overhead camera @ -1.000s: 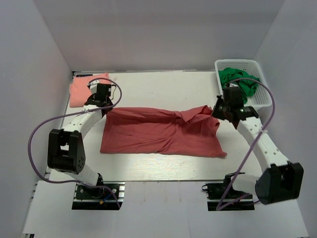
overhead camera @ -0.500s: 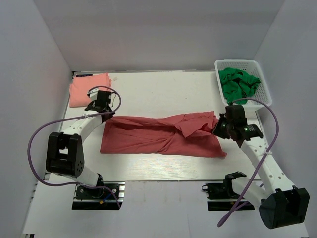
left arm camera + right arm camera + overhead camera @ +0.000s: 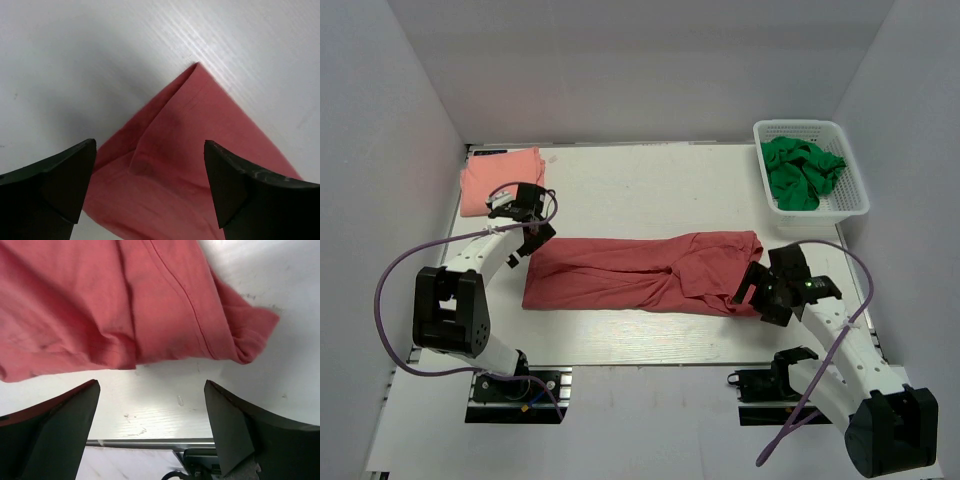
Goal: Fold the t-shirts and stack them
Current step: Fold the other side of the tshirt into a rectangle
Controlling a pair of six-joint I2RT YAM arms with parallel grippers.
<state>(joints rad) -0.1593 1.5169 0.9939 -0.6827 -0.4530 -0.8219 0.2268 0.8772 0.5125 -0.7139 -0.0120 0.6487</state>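
Note:
The dusty brick-red t-shirt [image 3: 645, 275] lies across the middle of the table, folded into a long band. My left gripper [image 3: 532, 228] hovers open over its far left corner. In the left wrist view that corner [image 3: 200, 145] lies flat between the spread fingers [image 3: 60, 185], and the gripper [image 3: 150, 185] holds nothing. My right gripper [image 3: 752, 295] stands open at the band's near right end. In the right wrist view the shirt [image 3: 100, 305] lies beyond the empty gripper [image 3: 150, 425]. The salmon-pink t-shirt [image 3: 498, 180] lies folded at the back left.
A white basket [image 3: 800, 125] with green cloth [image 3: 800, 170] stands at the back right. The table's near edge [image 3: 150, 443] runs a little nearer than my right gripper. White walls close in the table on three sides.
Both grippers carried the red shirt's far edge toward the near side, then opened and let go. The right arm swung furthest toward the near edge.

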